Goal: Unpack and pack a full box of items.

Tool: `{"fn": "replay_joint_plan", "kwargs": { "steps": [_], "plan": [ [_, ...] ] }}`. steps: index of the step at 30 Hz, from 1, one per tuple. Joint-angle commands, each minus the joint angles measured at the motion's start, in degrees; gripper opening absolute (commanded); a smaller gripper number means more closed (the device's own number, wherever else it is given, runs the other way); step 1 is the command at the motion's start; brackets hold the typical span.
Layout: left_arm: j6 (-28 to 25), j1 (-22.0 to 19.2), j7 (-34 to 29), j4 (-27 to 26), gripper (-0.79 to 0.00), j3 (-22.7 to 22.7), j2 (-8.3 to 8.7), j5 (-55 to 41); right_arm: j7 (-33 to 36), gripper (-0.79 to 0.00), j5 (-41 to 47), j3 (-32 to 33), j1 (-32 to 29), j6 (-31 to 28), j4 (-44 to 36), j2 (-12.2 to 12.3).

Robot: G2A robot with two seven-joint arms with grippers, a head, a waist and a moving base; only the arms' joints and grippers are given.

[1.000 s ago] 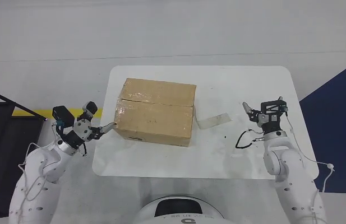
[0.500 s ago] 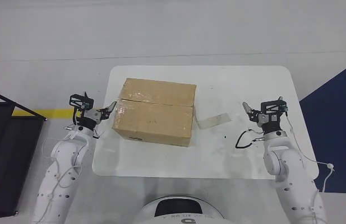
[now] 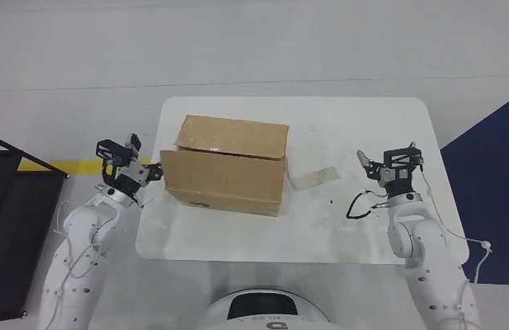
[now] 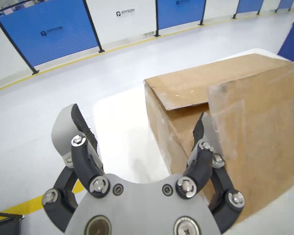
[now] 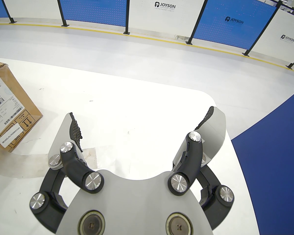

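A brown cardboard box lies on the white table, left of centre. Its near flap stands lifted, while the far flap lies flat on top. My left gripper is open at the box's left end. In the left wrist view, the left gripper has one finger against the raised flap's edge and the other finger out over the floor, past the table's left edge. My right gripper hangs open and empty over the table's right part, well clear of the box.
A peeled strip of clear tape lies on the table just right of the box, also seen as the tape strip near my right gripper. Bare tabletop stretches to the right and front. A dark frame stands off the table's left side.
My left gripper has swung in to the box's left end, and the near flap has risen from flat to upright. The right arm has not moved.
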Motion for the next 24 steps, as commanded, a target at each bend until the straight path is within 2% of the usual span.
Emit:
{"fn": "replay_joint_plan", "kwargs": {
  "steps": [1,5,9,11,14,16,20,24],
  "plan": [
    [-7.2,1.0,2.2,0.0,0.000,-1.8,0.54,0.4,0.0,0.000,0.0,0.0,0.0,0.0,0.0,0.0],
    [-18.6,2.5,6.5,1.0,0.000,-4.8,1.57,1.8,0.0,0.000,0.0,0.0,0.0,0.0,0.0,0.0],
    [-23.5,3.3,10.1,2.0,0.000,-7.0,2.32,5.8,0.0,0.000,0.0,0.0,0.0,0.0,0.0,0.0],
    [-23.0,3.7,11.3,2.2,0.000,-7.5,2.57,9.3,0.0,0.000,0.0,0.0,0.0,0.0,0.0,0.0],
    [-17.9,4.5,13.8,1.9,0.000,-7.0,2.68,15.7,0.0,0.000,0.0,0.0,0.0,0.0,0.0,0.0],
    [-16.5,5.1,16.3,2.4,0.000,-6.1,2.69,17.4,0.0,0.000,0.0,0.0,0.0,0.0,0.0,0.0],
    [-16.6,5.3,19.7,3.8,0.000,-6.0,2.81,16.2,0.0,0.000,0.0,0.0,0.0,0.0,0.0,0.0],
    [-16.3,5.2,20.6,5.1,0.000,-7.2,3.03,14.6,0.0,0.000,0.0,0.0,0.0,0.0,0.0,0.0]
  ]
}}
